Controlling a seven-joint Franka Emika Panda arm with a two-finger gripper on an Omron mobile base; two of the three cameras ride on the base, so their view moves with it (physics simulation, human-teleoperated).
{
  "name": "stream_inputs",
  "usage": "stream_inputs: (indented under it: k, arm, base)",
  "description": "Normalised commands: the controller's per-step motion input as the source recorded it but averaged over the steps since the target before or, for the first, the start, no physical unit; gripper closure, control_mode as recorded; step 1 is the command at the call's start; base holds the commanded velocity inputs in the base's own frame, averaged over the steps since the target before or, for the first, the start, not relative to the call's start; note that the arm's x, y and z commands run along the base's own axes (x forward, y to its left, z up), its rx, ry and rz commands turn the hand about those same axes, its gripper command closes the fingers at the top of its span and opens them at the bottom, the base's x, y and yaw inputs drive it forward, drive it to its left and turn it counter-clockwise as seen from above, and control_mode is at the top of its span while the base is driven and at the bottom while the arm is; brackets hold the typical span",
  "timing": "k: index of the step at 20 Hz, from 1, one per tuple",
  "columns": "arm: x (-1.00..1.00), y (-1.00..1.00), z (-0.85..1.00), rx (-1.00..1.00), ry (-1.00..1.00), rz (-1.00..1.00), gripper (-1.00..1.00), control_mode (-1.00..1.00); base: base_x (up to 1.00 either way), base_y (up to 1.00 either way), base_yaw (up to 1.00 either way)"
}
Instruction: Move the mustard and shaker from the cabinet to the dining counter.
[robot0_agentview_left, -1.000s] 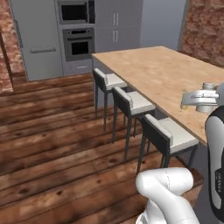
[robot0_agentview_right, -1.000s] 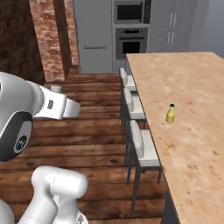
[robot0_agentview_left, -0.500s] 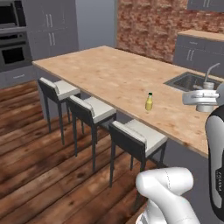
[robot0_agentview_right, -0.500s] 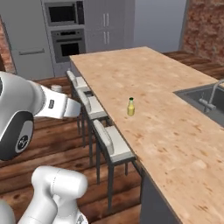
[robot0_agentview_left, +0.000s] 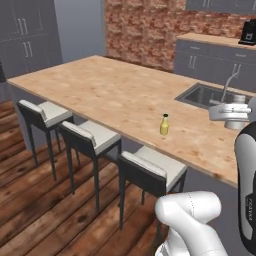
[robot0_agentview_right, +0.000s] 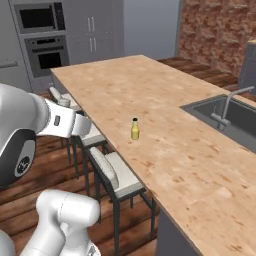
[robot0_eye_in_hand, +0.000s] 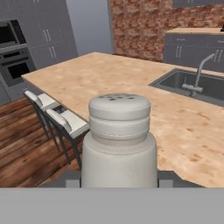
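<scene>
In the hand view, we see the off-white cylindrical shaker with a rounded top (robot0_eye_in_hand: 119, 140) so close that its base is cut off at the bottom, and it hides the gripper's fingertips and the stretch of the long light wood-grain desk (robot0_eye_in_hand: 109, 78) behind it. The small slim yellow mustard bottle with a dark cap (robot0_agentview_left: 164, 124) is too small for us to read any label. The dark sink (robot0_agentview_right: 235, 117) runs off the right edge of the right base view. In the left base view the white arm covers the sink's right part.

Dining counter (robot0_agentview_left: 107, 92) — mustard (robot0_agentview_left: 164, 124) upright on it
</scene>
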Motion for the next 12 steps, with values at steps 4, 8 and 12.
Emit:
stream_inputs:
  k: [4, 8, 12]
  arm:
    - [0.00, 0.00, 0.00, 0.00, 0.00, 0.00, 1.00, 1.00]
    - [0.00, 0.00, 0.00, 0.00, 0.00, 0.00, 1.00, 1.00]
    - [0.00, 0.00, 0.00, 0.00, 0.00, 0.00, 1.00, 1.00]
  base:
    - [0.56, 0.12, -0.08]
    - [0.50, 0.06, -0.05]
    - [0.52, 0.00, -0.04]
